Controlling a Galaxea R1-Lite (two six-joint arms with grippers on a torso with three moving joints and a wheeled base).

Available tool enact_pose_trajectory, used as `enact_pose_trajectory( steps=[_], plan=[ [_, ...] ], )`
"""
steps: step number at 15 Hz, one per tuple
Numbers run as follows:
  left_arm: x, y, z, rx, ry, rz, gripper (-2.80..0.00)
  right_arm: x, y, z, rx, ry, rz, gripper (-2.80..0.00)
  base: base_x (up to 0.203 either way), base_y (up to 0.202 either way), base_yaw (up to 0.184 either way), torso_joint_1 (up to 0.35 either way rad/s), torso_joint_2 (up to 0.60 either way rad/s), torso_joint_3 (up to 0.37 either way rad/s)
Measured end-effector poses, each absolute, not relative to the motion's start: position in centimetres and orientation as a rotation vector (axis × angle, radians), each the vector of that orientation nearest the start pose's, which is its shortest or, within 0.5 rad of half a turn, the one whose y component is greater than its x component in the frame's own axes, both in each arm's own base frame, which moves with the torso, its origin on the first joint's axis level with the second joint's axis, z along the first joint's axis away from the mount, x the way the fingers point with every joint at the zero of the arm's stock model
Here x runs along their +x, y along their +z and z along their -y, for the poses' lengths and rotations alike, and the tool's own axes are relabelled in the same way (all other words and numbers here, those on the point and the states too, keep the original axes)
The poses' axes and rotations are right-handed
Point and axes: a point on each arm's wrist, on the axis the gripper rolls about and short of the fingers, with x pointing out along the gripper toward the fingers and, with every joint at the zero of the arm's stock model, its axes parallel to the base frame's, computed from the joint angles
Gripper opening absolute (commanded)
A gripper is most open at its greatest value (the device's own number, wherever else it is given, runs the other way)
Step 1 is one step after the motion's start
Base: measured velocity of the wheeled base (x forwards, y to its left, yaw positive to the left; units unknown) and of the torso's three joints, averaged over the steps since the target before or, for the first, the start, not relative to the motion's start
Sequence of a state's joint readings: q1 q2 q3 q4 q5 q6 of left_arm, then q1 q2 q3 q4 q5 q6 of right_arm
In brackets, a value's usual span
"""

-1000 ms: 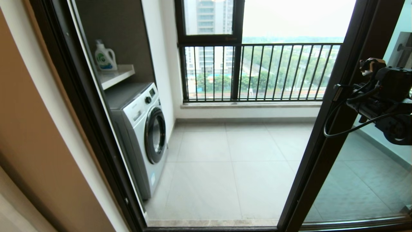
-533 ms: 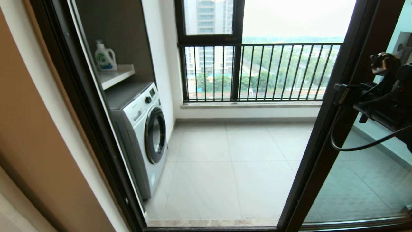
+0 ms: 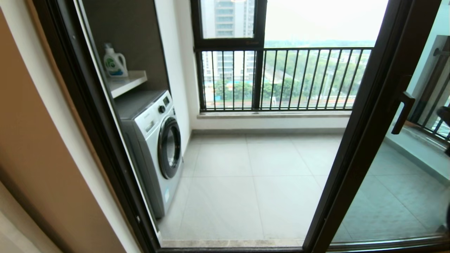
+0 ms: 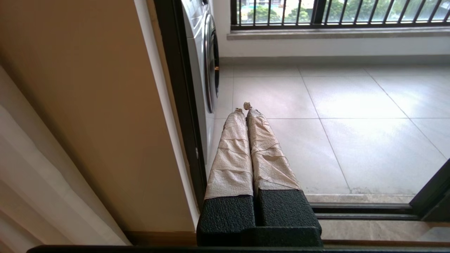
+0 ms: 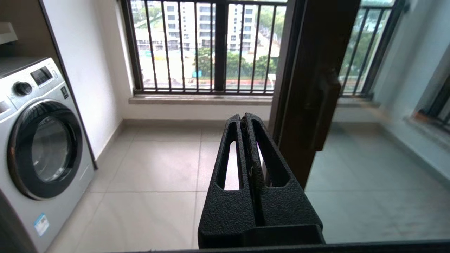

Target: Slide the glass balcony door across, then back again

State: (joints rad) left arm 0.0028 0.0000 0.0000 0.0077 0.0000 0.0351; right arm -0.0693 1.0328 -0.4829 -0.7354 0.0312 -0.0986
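The glass balcony door (image 3: pixel 365 133) stands at the right of the opening, its dark brown frame edge slanting up. Its dark bar handle (image 3: pixel 402 113) is free, with nothing touching it. In the right wrist view my right gripper (image 5: pixel 245 117) is shut and empty, held back from the door frame (image 5: pixel 309 70) and its handle (image 5: pixel 325 109), slightly to their left. My left gripper (image 4: pixel 243 107), with taped fingers, is shut and empty, low beside the left jamb (image 4: pixel 179 105). Neither gripper shows in the head view.
A washing machine (image 3: pixel 158 147) stands on the balcony's left under a shelf with a detergent bottle (image 3: pixel 114 63). The window with black railing bars (image 3: pixel 281 77) closes the far side. The doorway between the left jamb (image 3: pixel 88 105) and the door is open, with the floor track (image 3: pixel 228 243) below.
My right arm has drawn back from the door handle and left the head view to the right. The handle is now uncovered. The door itself has not shifted.
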Motion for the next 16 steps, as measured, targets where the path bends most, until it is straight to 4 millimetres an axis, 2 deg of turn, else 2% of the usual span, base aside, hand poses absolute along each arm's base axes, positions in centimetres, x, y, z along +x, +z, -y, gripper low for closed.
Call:
enact_pose_trajectory(
  steps=[4, 6, 7, 9, 13, 16],
  plan=[
    [-2.3, 7.5, 0.0, 0.035, 0.003, -0.008, -2.80, 3.8, 24.8, 0.2, -0.181, -0.040, 0.212, -2.80, 0.000, 0.000, 0.000, 0.000, 0.00, 0.000],
    [-2.3, 7.5, 0.0, 0.035, 0.003, -0.008, -2.80, 0.0, 23.5, -0.2, -0.198, -0.013, 0.188, -2.80, 0.000, 0.000, 0.000, 0.000, 0.00, 0.000],
    [-2.3, 7.5, 0.0, 0.035, 0.003, -0.008, -2.80, -1.2, 22.6, -0.2, -0.196, -0.014, 0.167, -2.80, 0.000, 0.000, 0.000, 0.000, 0.00, 0.000],
    [-2.3, 7.5, 0.0, 0.035, 0.002, -0.008, -2.80, -2.2, 21.3, -0.2, -0.156, -0.032, 0.181, -2.80, 0.000, 0.000, 0.000, 0.000, 0.00, 0.000],
    [-2.3, 7.5, 0.0, 0.035, 0.002, -0.007, -2.80, -3.8, 21.1, 0.1, -0.139, 0.034, 0.234, -2.80, 0.000, 0.000, 0.000, 0.000, 0.00, 0.000],
    [-2.3, 7.5, 0.0, 0.035, 0.002, -0.008, -2.80, -5.2, 18.4, 0.1, -0.192, 0.024, 0.198, -2.80, 0.000, 0.000, 0.000, 0.000, 0.00, 0.000]
  ],
)
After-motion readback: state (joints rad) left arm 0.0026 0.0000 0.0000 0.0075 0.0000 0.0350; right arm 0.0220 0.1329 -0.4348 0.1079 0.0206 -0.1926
